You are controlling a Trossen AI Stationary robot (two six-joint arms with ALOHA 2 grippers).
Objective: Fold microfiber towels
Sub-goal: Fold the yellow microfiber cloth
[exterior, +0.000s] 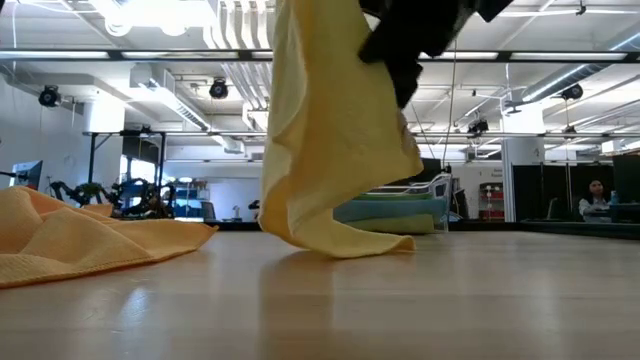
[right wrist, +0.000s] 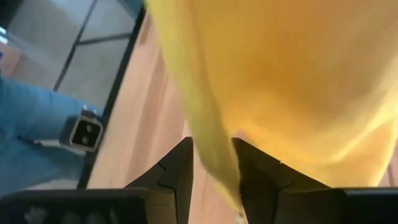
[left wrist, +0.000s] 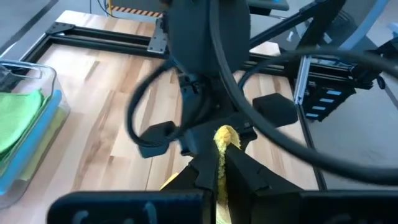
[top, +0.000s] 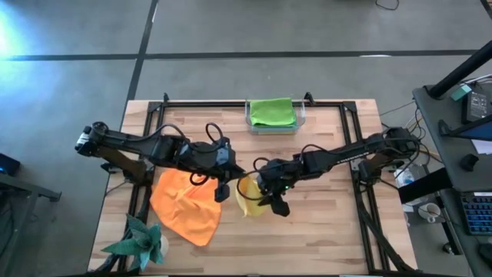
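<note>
While both arms meet over the middle of the table, this is how it stands.

Left gripper (left wrist: 221, 165): pinched tight on a bunched corner of the yellow towel (top: 247, 195), the cloth poking out between its fingers.

Right gripper (right wrist: 211, 165): jaws part-way closed with a fold of the same yellow towel running between them; it is not gripped yet.

Yellow towel: hanging from the left gripper alone at the table's centre, its lower hem trailing on the wooden table (top: 330, 238).

Orange towel (top: 187, 206): lying rumpled just left of the yellow one, flat on the boards.

Lime green towel (top: 272, 112): folded in the clear bin (top: 274, 128) at the far edge, beyond the yellow towel.

Teal ornament (top: 142, 241): near corner, past the orange towel, well apart from the yellow one.

Doing the step well, as I judge it: draw the two grippers apart along one edge so the yellow towel hangs taut and square, then lay it down clear of the orange towel before folding.

Hard to make out: which corners are held; the towel's full outline, masked by both arms from above; blue and darker green towels, if present, cannot be picked out for sure.
</note>
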